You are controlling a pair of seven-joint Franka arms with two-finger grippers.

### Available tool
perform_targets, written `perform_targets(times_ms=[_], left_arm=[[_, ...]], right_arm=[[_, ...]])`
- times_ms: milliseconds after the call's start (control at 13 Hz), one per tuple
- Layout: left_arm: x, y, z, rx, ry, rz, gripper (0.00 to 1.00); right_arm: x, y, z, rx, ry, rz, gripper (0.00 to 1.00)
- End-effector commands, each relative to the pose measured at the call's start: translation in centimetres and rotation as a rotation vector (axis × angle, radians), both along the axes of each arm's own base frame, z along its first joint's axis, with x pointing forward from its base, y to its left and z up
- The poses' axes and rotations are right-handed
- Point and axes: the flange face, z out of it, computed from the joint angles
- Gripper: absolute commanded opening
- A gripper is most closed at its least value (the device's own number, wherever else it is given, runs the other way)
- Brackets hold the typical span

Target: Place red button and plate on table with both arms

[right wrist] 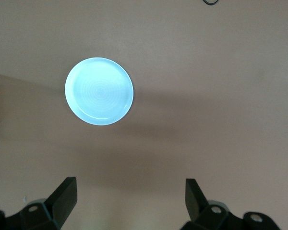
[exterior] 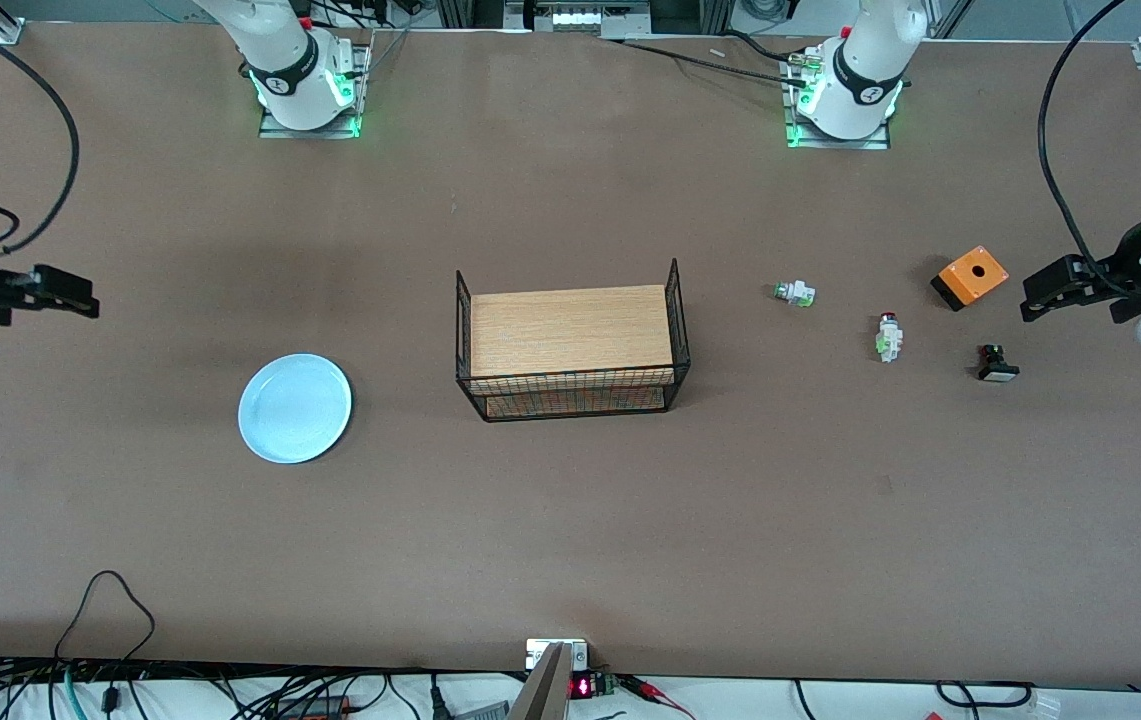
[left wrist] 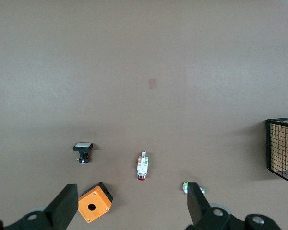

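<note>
Both arms hang high over the ends of the brown counter (exterior: 570, 520), and that height looks deliberate: each wrist camera takes in its own target whole before any descent. The left gripper (exterior: 1060, 290), at the right edge of the front view, has its jaws released and wide apart with nothing between them; it hovers over the cluster of small parts. The right gripper (exterior: 65, 293), at the left edge of the front view, is likewise spread and empty over bare counter near the plate (exterior: 295, 408). That one pale blue plate lies flat in the lower left of the front view, well apart from the black wire basket (exterior: 570, 345) with its light wooden board, which stands at the centre. The red button (exterior: 889, 337) lies on its side right of centre, its dark red cap toward the top of the frame. It sits among three other parts: one white switch with a green cap (exterior: 794, 293), one black switch with a white cap (exterior: 997, 363) and one orange box (exterior: 970, 277) with a round hole. So I count four small parts, one plate, one basket and two arms. Each target lies at its own arm's end, which suits a split of the work.
</note>
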Motion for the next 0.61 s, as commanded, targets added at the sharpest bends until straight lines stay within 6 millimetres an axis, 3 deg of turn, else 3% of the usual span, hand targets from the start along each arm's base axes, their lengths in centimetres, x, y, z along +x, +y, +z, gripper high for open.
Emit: perform_targets(times_ms=[0,307,537], left_arm=[[-0.6,-0.1,0.6,-0.012,-0.008,0.001,1.00],[-0.6,-0.1,0.6,-0.010,-0.008,0.001,1.00],[-0.6,-0.1,0.6,-0.010,-0.008,0.001,1.00]], right_arm=[[-2.0,1.5,0.1,-0.017,0.019,0.029,1.00],[-4.6,1.8,-0.2,0.014,0.028,0.043,1.00],[-6.6,0.2,-0.4,0.042,0.025,0.011,1.00]])
